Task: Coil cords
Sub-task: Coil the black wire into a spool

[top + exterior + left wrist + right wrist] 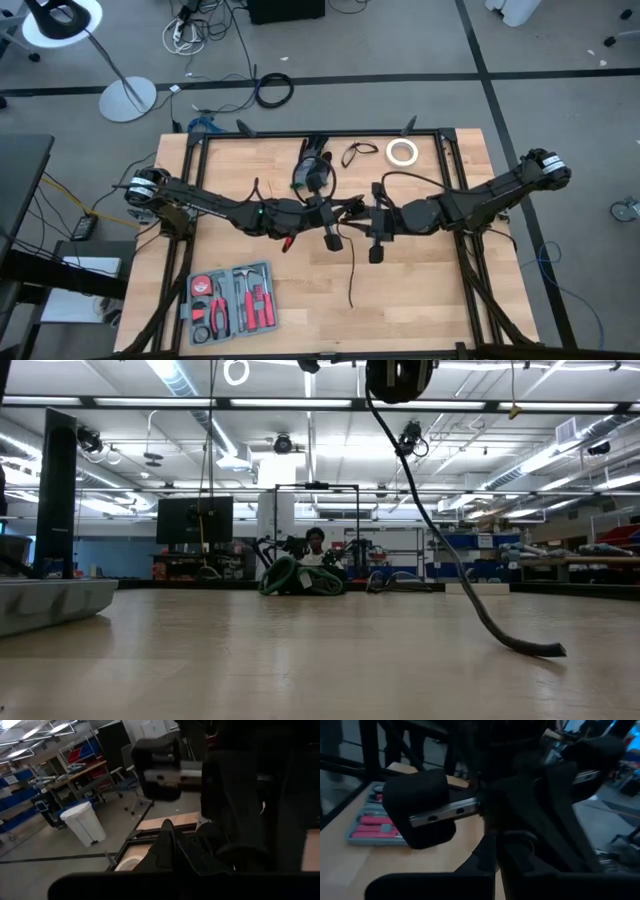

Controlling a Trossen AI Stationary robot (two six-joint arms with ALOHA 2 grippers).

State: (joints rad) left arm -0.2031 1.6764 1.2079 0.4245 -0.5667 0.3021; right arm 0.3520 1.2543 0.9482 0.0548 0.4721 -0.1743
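Observation:
My left gripper [338,213] and my right gripper [366,216] meet tip to tip above the middle of the table. Between them they hold up a thin black cord, whose round bundle [400,378] shows at the top of the low view. The cord's tail [350,272] hangs toward the near edge, and its free end [530,648] lies on the table. A pair of dark work gloves and a pair of black-framed glasses lie on the table's far part. My left gripper is shut on the black cord at its bundled part [349,212], coming level from the table's left. Its own dark fingers [162,847] and the other gripper hide the place of contact. The bundle is lifted clear and the tail hangs slack below. My right gripper is shut on the same bundled part of the cord, coming level from the table's right. Its fingers [487,857] and the left gripper close in front hide the place of contact. The tail's end rests on the table.
A white tape roll [402,151] lies at the far right. A grey tool case [232,300] with red-handled tools lies at the near left. A thicker black cable ring [273,90] lies on the floor beyond the table. Bare wood shows at the near right.

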